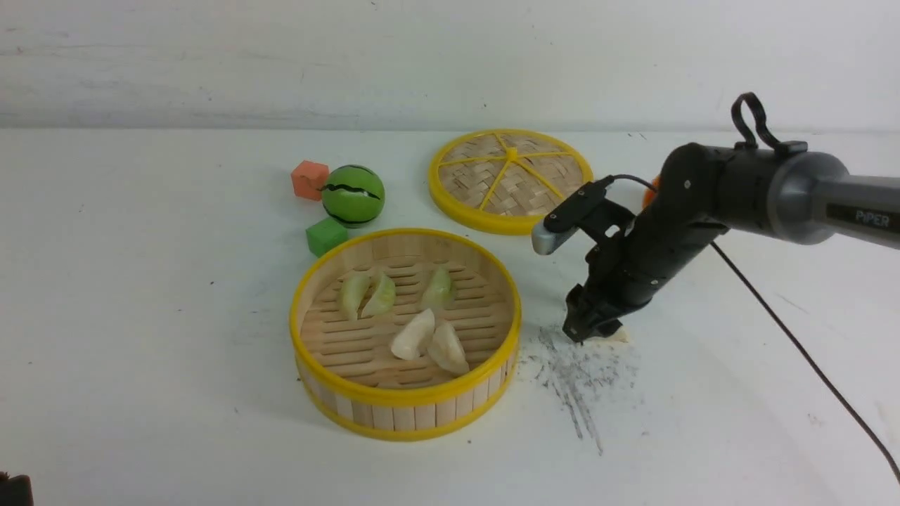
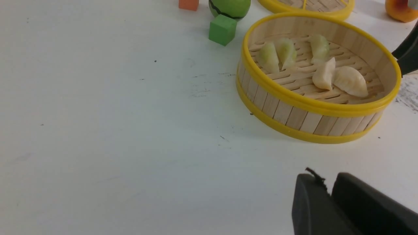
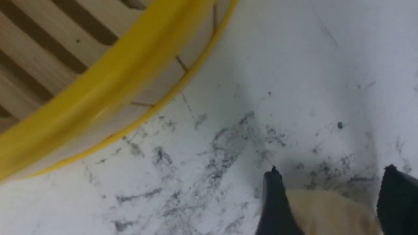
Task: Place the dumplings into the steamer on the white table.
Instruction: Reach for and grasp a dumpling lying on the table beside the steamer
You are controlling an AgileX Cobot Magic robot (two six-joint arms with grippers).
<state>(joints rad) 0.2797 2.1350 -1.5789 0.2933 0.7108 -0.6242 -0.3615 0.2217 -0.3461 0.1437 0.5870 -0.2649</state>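
Observation:
The steamer (image 1: 404,397) stands mid-table on the white table (image 1: 140,316). It holds three green dumplings (image 1: 382,294) and two cream-white ones (image 1: 415,335). They also show in the left wrist view (image 2: 349,81). My right gripper (image 1: 594,330) is down at the table just right of the steamer. It is open, and its fingers (image 3: 274,202) straddle a sixth, cream-white dumpling (image 3: 329,212) lying on the scuffed patch. One finger touches the dumpling; the other stands apart from it. My left gripper (image 2: 328,182) is shut and empty, high over bare table in front of the steamer.
The flat woven lid (image 1: 510,179) lies behind the steamer. A green ball (image 1: 353,195), an orange cube (image 1: 309,179) and a green cube (image 1: 325,235) sit at the back left. An orange fruit (image 2: 401,9) lies behind the right arm. The arm's black cable (image 1: 808,358) trails right.

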